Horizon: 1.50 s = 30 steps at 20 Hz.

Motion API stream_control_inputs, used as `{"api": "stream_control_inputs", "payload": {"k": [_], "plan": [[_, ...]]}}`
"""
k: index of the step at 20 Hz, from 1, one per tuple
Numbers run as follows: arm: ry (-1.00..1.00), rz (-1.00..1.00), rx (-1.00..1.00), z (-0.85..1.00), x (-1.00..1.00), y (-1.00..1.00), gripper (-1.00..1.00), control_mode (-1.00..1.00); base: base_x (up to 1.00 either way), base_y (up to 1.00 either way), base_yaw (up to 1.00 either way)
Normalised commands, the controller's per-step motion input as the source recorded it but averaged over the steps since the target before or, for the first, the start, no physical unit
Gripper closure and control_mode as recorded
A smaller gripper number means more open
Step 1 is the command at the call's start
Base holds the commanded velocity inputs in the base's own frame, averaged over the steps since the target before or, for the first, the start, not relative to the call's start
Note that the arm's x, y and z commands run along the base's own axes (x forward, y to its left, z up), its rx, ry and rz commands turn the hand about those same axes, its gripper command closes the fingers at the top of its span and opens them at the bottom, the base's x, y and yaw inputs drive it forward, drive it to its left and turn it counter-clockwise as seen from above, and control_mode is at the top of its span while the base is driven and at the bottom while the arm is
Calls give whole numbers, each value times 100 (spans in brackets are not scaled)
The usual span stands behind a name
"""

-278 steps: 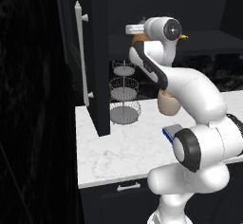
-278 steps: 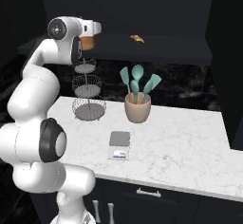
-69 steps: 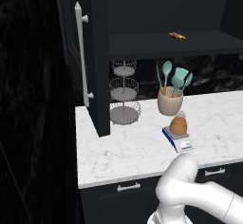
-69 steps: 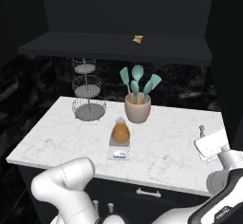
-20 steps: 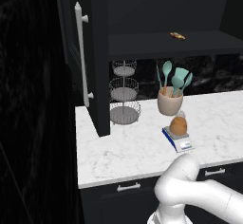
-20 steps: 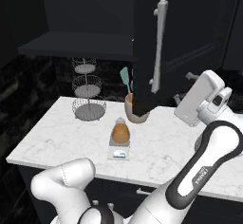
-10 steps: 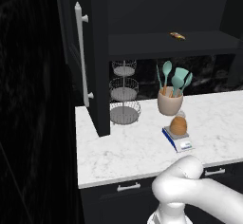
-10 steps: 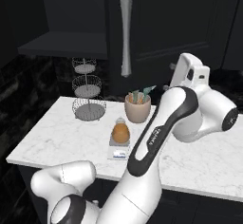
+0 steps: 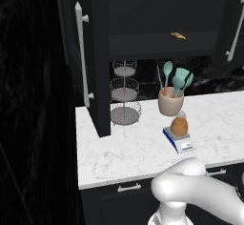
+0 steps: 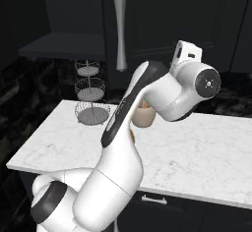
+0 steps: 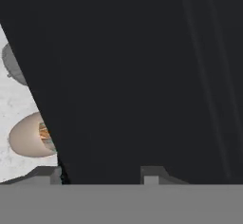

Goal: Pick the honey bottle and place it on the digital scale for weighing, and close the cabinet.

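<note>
So the honey bottle (image 9: 179,125) sits on the digital scale (image 9: 178,140); the cabinet door (image 11: 142,76) stands upright right against the pincer, whose grip state I can't tell.

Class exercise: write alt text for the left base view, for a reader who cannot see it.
A honey bottle stands on a blue scale on a white marble counter, before a crock of teal spatulas. Behind, a black cabinet stands open.

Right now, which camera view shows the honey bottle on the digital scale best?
The left base view: the honey bottle stands upright on the digital scale, fully visible. In the right base view the arm covers nearly all of it. The hand view faces a dark cabinet door.
</note>
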Motion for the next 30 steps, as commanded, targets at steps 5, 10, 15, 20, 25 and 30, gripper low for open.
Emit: {"api": "stream_control_inputs", "payload": {"k": [5,10,15,20,25,30], "plan": [[15,-25,-3,0,65,40,-100,-100,0,0,0],[9,-21,0,0,70,30,-100,-100,0,0,0],[3,-19,0,-2,70,17,-100,-100,0,0,0],[1,-16,0,-1,64,5,-100,-100,0,0,0],[0,-11,0,-2,61,0,-100,-100,0,0,0],[1,-6,0,-10,56,0,-100,-100,0,0,0]]}}
